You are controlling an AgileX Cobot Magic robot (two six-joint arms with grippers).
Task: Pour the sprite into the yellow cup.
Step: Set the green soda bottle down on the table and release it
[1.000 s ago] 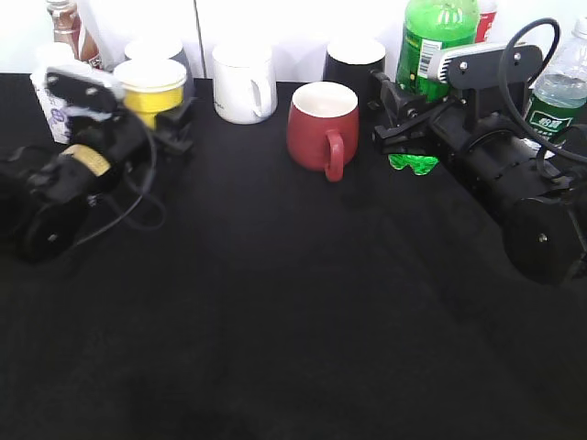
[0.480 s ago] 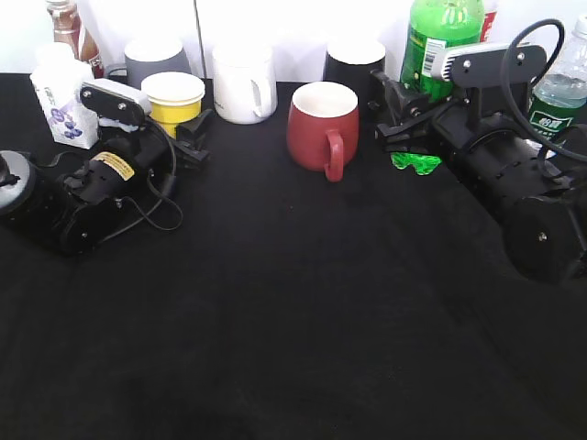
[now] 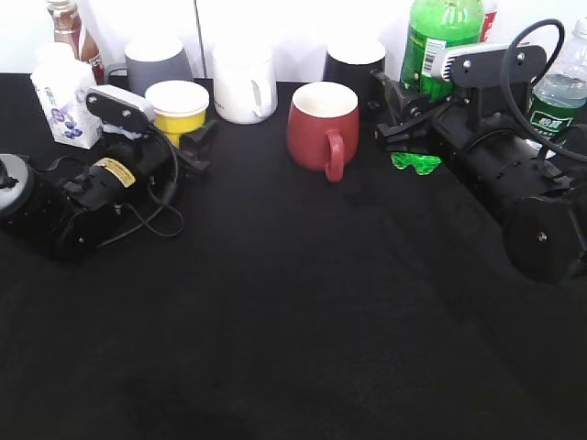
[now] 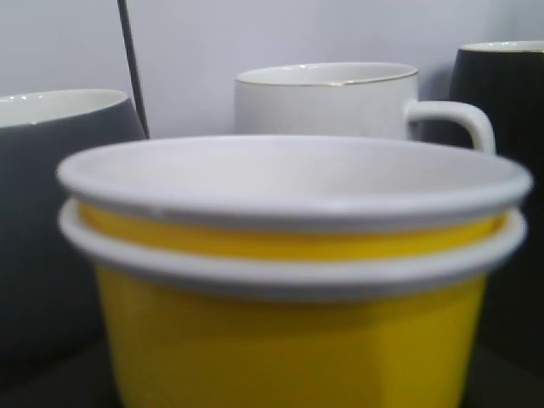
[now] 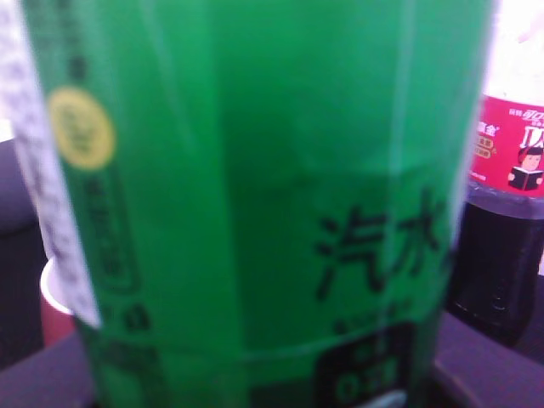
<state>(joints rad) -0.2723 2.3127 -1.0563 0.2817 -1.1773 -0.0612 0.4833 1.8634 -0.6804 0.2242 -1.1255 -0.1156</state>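
Observation:
The yellow cup (image 3: pixel 176 99), with white rim and white inside, stands at the back left of the black table. It fills the left wrist view (image 4: pixel 289 340). My left gripper (image 3: pixel 183 131) lies low around it, one finger showing at the cup's right side, and is opening. The sprite (image 3: pixel 440 41), a tall green bottle, stands upright at the back right and fills the right wrist view (image 5: pixel 255 212). My right gripper (image 3: pixel 402 112) is at its lower body and appears shut on it. Blurred fingers show at the bottom corners of both wrist views.
A red mug (image 3: pixel 321 124) stands between the arms. A white mug (image 3: pixel 243 82), a black mug (image 3: pixel 353 60) and a grey mug (image 3: pixel 156 62) line the back. A water bottle (image 3: pixel 561 92), a cola bottle (image 5: pixel 510 212) and a white carton (image 3: pixel 64 105) stand at the sides.
My left arm has swung right and the yellow cup has shifted right with it, still partly in front of the grey mug. The right arm and sprite shifted slightly right.

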